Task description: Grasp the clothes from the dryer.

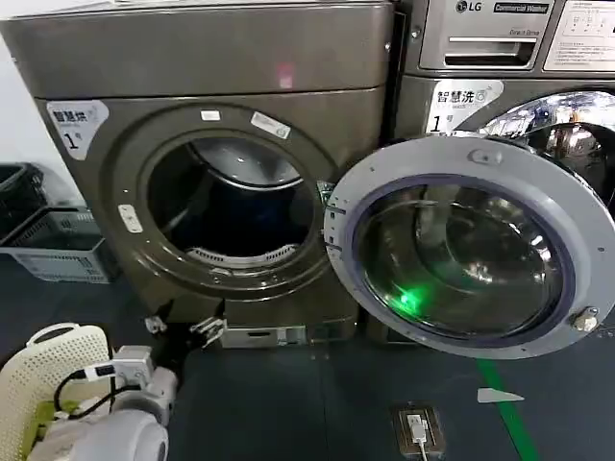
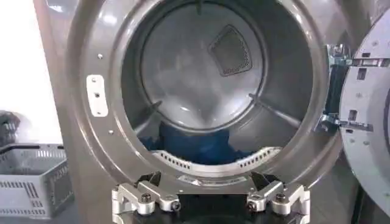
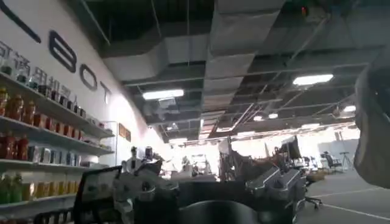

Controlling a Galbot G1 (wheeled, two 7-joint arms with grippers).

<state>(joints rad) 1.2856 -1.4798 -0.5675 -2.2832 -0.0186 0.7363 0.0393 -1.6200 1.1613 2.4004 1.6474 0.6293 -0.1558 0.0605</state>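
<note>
- Left gripper (image 2: pixel 210 204): two silver metal fingers (image 2: pixel 143 198) seen spread well apart in the left wrist view, nothing held between them; positioned low in front of the machine's porthole, just below its lower rim; in the head view the gripper (image 1: pixel 183 331) is seen at the foot of the machine's front panel, with the white arm housing (image 1: pixel 115 427) behind it.
- Right gripper (image 3: pixel 207 195): dark fingers pointed out into a large room; open or closed cannot be told.
- Large bronze-brown metallic front-loading dryer (image 1: pixel 91 206): round porthole uncovered; white "1" sticker (image 1: pixel 75 127) at upper left.
- Round grey-rimmed glass door (image 1: pixel 471 250): swung fully open on the right-hand hinge.
- Dark blue clothes (image 2: pixel 195 146): lying at the bottom of the grey drum, untouched by the fingers.
- Grey slotted plastic crate (image 1: pixel 58 245): on the floor beside the dryer.
</note>
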